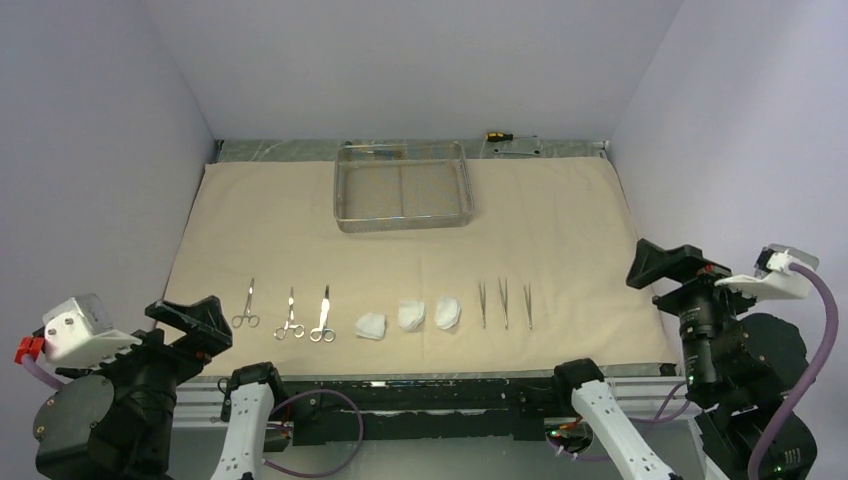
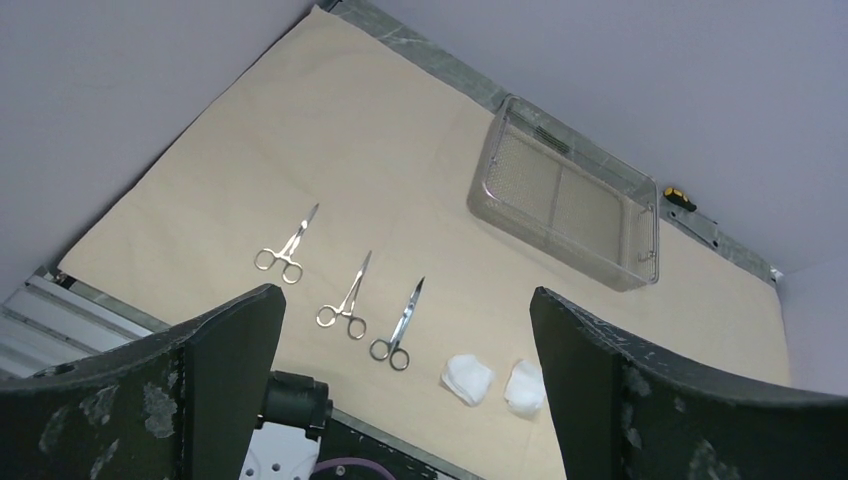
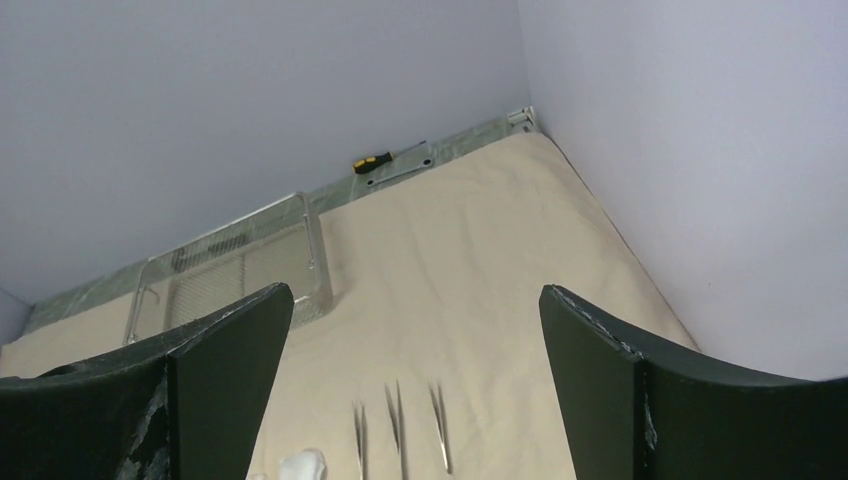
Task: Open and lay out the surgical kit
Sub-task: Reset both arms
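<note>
Beige wrap cloth is seen spread flat over nearly the whole desk. Only a grey strip of the desk is left showing along the far edge. On the far half of the cloth, close to its middle, the wire-mesh tray is set upright with its long sides running left to right. A slim dark shape is glimpsed against its far wall, but what it is cannot be told.

Along the near part of the cloth the instruments are laid in one row from left to right. At the left, two clamps and a pair of scissors are placed side by side and apart from one another, ring handles towards the arms and tips towards the tray. In the middle, three gauze pads are set close together. At the right, three tweezers are laid parallel, each just beside the next and not touching.

Beyond the cloth, on the bare strip to the right of the tray, a yellow-handled screwdriver is seen.

The left gripper is held raised over the near left corner of the desk, with the clamps and scissors in its view. Its jaws are spread wide apart and are clear of every item. The right gripper is held raised by the right edge of the cloth. Its jaws are likewise wide apart, with the tweezers seen on the cloth between them.
</note>
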Controlling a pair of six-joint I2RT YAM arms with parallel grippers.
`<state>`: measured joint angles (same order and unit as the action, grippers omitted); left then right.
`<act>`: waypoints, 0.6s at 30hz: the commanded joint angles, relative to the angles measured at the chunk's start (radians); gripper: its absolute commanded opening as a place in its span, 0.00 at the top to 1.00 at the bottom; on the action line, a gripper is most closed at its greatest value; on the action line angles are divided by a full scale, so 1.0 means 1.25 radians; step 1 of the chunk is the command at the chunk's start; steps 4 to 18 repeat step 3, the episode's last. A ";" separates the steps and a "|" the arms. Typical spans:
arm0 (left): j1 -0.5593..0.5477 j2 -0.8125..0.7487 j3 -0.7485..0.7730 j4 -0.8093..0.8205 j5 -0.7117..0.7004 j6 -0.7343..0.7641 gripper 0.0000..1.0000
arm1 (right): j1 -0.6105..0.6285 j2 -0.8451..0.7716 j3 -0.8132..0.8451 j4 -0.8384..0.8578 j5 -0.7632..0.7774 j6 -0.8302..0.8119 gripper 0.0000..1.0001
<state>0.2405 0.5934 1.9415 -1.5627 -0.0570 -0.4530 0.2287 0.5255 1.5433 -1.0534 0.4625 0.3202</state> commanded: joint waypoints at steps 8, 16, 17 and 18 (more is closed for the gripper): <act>0.003 0.030 0.006 -0.050 0.025 0.035 0.00 | -0.003 -0.015 0.006 -0.038 0.001 0.000 0.01; 0.003 0.030 0.006 -0.050 0.025 0.035 0.00 | -0.003 -0.015 0.006 -0.038 0.001 0.000 0.01; 0.003 0.030 0.006 -0.050 0.025 0.035 0.00 | -0.003 -0.015 0.006 -0.038 0.001 0.000 0.01; 0.003 0.030 0.006 -0.050 0.025 0.035 0.00 | -0.003 -0.015 0.006 -0.038 0.001 0.000 0.01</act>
